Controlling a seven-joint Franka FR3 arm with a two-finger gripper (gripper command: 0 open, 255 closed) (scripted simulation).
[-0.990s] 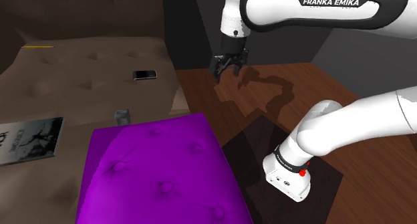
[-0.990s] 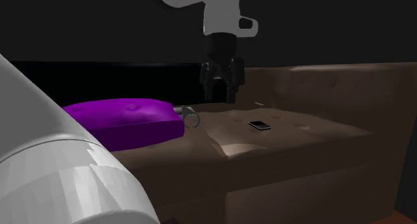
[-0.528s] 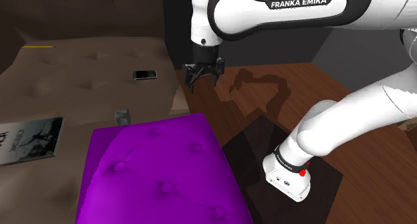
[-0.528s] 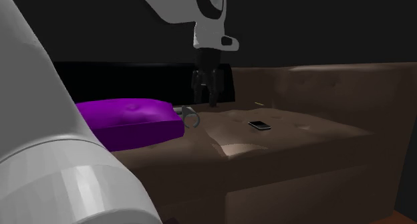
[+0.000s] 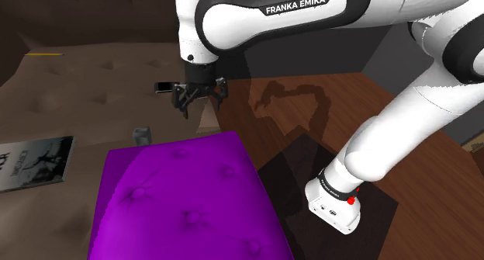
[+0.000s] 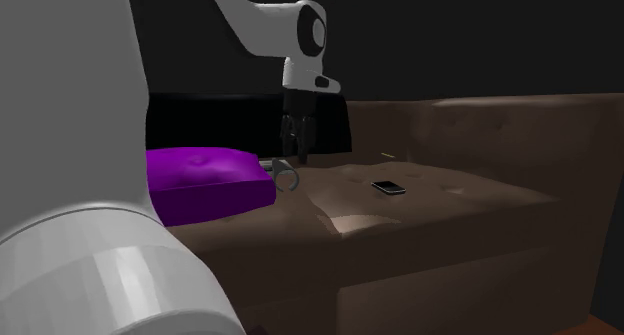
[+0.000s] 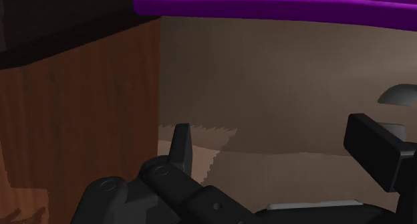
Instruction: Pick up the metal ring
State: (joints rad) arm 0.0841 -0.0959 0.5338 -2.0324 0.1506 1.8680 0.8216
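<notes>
The metal ring (image 5: 141, 134) is a small grey piece on the brown sofa seat (image 5: 93, 88), just past the far edge of the purple cushion (image 5: 182, 196). It also shows in the second exterior view as a grey ring (image 6: 283, 173) beside the cushion (image 6: 205, 178). My gripper (image 5: 198, 98) hangs open over the sofa's edge, to the right of and beyond the ring in the shoulder view, holding nothing. In the second exterior view the gripper (image 6: 295, 148) hovers just above the ring. In the wrist view the fingers (image 7: 180, 146) stand apart, and a grey rounded shape (image 7: 399, 95) lies past the other finger.
A dark phone (image 5: 167, 86) lies on the seat close to the gripper, and it shows too in the second exterior view (image 6: 389, 187). A magazine (image 5: 35, 161) rests at the shoulder view's left. Wooden floor (image 5: 310, 103) lies beside the sofa. My white arm crosses overhead.
The arm has swung from above the wooden floor toward the shoulder view's left, bringing the gripper down over the sofa's edge nearer the ring. The fingers stayed open.
</notes>
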